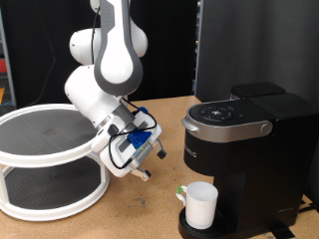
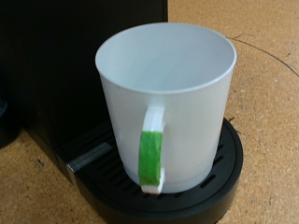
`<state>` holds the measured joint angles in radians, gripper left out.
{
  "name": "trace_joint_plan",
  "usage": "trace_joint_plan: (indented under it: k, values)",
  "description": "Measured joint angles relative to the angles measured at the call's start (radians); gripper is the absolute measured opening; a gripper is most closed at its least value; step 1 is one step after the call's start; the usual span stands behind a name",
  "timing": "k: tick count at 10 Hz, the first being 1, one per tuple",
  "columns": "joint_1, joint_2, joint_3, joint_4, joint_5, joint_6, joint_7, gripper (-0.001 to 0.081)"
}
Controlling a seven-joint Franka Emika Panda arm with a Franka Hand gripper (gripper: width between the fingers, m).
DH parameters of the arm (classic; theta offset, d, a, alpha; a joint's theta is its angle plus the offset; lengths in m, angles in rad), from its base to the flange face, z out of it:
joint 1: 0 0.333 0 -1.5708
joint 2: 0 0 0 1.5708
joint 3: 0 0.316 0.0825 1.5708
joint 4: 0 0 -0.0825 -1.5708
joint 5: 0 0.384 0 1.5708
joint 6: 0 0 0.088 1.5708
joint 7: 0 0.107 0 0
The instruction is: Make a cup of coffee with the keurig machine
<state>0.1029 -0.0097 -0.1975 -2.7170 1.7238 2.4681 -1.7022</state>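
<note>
The white cup point(image 1: 200, 205) stands upright on the round black drip tray point(image 2: 229, 168) of the keurig machine point(image 1: 244, 139), under its brew head. The wrist view shows the cup point(image 2: 177, 89) close up and empty, with green tape on its handle point(image 2: 151, 154). The machine's grey-silver lid handle point(image 1: 234, 127) is down, so the lid is closed. My gripper point(image 1: 143, 169) hangs in the air towards the exterior view's left of the cup, apart from it, with nothing between its fingers. No fingers show in the wrist view.
A white round two-tier rack point(image 1: 45, 159) with black mesh shelves stands at the exterior view's left. The wooden table top point(image 1: 140, 214) lies between it and the machine. A dark panel point(image 1: 249, 40) stands behind the machine.
</note>
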Motion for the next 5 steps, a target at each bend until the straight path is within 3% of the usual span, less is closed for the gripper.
trace_joint_plan:
  k: [3, 5]
  values:
    - [-0.012, -0.014, -0.013, 0.0, -0.119, -0.043, 0.131, 0.0808]
    - [-0.033, -0.074, -0.035, -0.005, -0.215, -0.109, 0.243, 0.0808]
